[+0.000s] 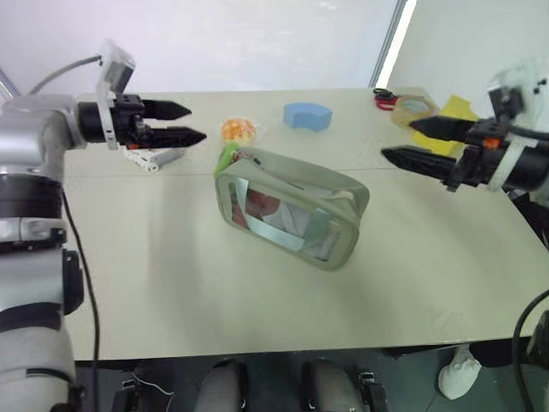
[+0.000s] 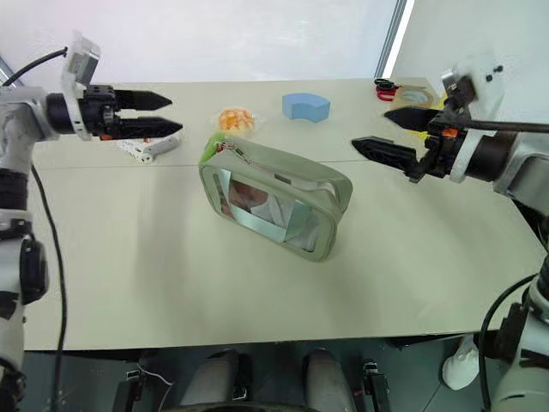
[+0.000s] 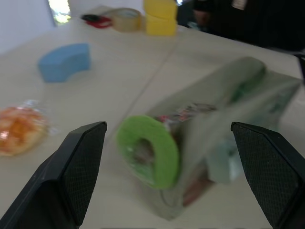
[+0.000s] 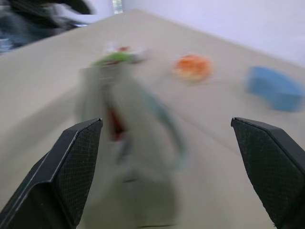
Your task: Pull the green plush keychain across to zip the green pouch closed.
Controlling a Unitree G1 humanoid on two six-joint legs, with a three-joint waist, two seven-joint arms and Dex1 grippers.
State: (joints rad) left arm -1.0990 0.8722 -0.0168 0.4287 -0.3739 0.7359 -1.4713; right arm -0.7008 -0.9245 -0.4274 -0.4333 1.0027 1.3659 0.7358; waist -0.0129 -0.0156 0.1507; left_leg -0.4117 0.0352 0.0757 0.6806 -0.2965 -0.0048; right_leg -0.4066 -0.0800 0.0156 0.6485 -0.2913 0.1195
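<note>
The green pouch [image 1: 292, 209] stands on its long edge in the middle of the table, its clear window facing me. The green plush keychain [image 1: 226, 157] hangs at the pouch's far left end; in the left wrist view the keychain [image 3: 148, 150] is a fuzzy lime ring right in front of the pouch [image 3: 224, 114]. My left gripper [image 1: 190, 123] hovers open above the table, left of the keychain and apart from it. My right gripper [image 1: 396, 141] hovers open to the right of the pouch, pointing toward it.
An orange round object [image 1: 238, 130] in clear wrap and a blue foam block [image 1: 307, 115] lie behind the pouch. A white item [image 1: 153, 158] lies under my left gripper. A tape roll [image 1: 414, 108], yellow blocks [image 1: 455, 110] and a red-black thing [image 1: 383, 98] sit at the far right corner.
</note>
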